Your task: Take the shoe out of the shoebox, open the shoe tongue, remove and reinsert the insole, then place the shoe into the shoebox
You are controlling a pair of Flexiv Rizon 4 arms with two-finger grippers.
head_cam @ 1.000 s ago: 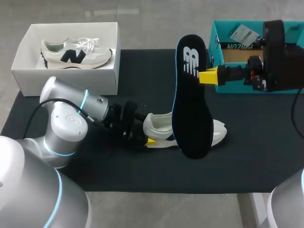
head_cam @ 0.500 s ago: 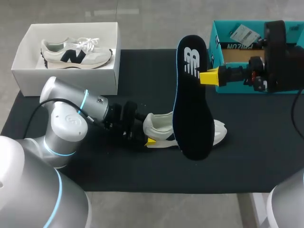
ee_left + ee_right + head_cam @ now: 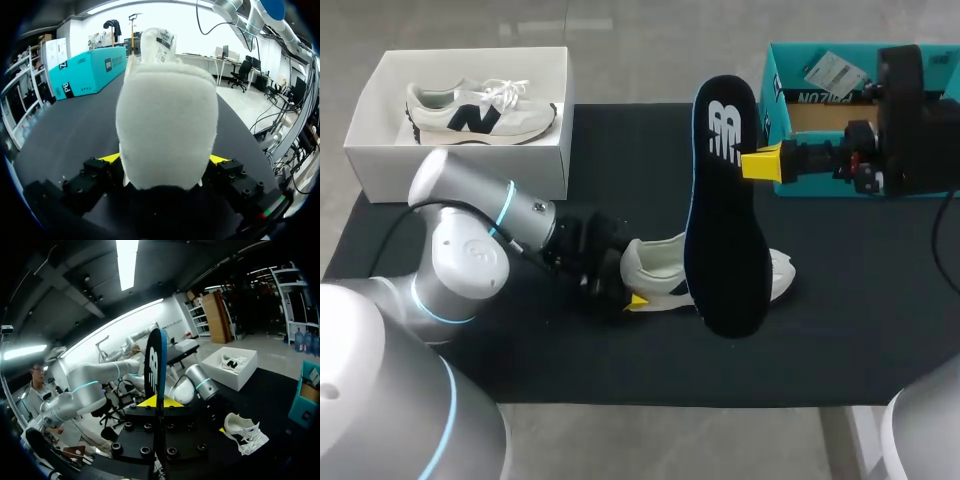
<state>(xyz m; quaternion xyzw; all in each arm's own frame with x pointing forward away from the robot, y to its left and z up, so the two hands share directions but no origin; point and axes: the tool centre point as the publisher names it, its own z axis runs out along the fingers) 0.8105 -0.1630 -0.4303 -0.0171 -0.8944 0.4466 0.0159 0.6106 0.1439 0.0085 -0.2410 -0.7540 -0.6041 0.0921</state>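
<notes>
In the head view, the shoe [image 3: 660, 272] stands upright on the black mat [image 3: 570, 360], heel toward the left gripper [image 3: 635, 298], which sits right at the heel with one yellow tip showing beneath it. The insole [image 3: 725, 200] stands on edge over the shoe, its lower end hiding the shoe's middle. The right gripper [image 3: 760, 163] is clenched on the insole's edge near the upper end. A white shoebox [image 3: 375, 165] at the mat's far left corner holds a second shoe [image 3: 480, 112], and a teal box [image 3: 772, 75] stands at the far right, behind the right gripper. In the left wrist view, the shoe's padded heel [image 3: 167, 130] fills the space between the fingers of the left gripper [image 3: 165, 160]. Both yellow tips press its sides, so the claw grasps the shoe, and the teal box [image 3: 87, 70] lies ahead to one side on the mat. In the right wrist view, the insole [image 3: 156, 365] rises edge-on from between the tips of the right gripper [image 3: 155, 401], pinched tight. Beyond it lie the shoe [image 3: 245, 432], the left arm [image 3: 197, 382], the white shoebox [image 3: 240, 372] and a corner of the teal box [image 3: 302, 400].
</notes>
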